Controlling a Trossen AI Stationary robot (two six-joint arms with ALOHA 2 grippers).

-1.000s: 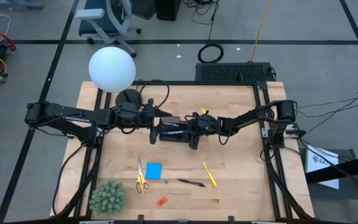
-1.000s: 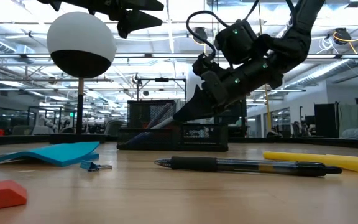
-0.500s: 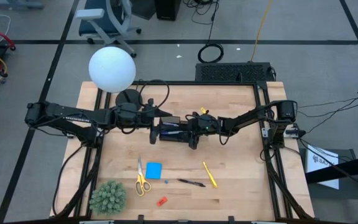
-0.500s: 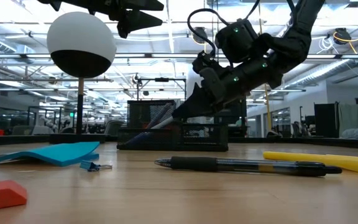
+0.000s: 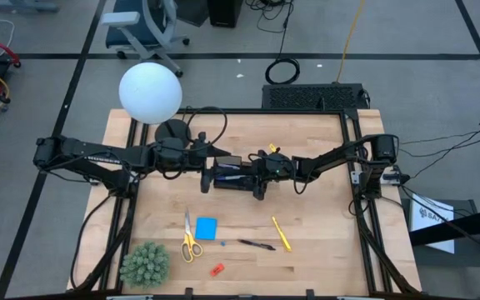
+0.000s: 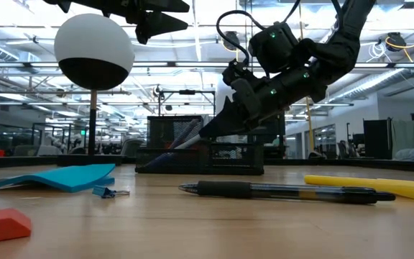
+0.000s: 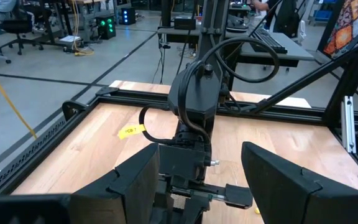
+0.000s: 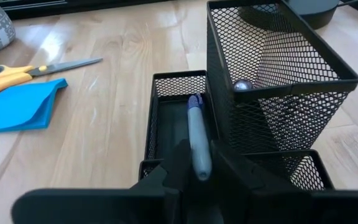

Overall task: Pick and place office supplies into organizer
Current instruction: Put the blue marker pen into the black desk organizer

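The right tool (image 8: 194, 163) is down at the black mesh organizer (image 5: 232, 177) in the middle of the desk (image 5: 323, 233), and its two fingers are pressed narrow on a bluish-purple pen (image 8: 197, 140). The pen lies slanted, with its far end down in the low tray part of the organizer, right beside the tall mesh part (something small and round shows inside the tall part, too small to tell what it is). In the low view the pen leans up out of the organizer toward the right tool. The left tool (image 7: 204, 180) hangs just on the other side of the organizer, with its fingers spread wide and nothing between them. The other supplies lie on the desk, well apart from both tools, nearer the front edge: the yellow-handled scissors (image 5: 188, 240) touch the blue note pad (image 5: 206, 228), a black pen (image 5: 257, 245) and a yellow pen (image 5: 282, 233) lie near each other, and a tiny red piece (image 5: 217, 269) sits closest to the edge. A green spiky plant (image 5: 145, 265) stands at the front corner. A lamp with a white ball (image 5: 150, 92) stands at the back.
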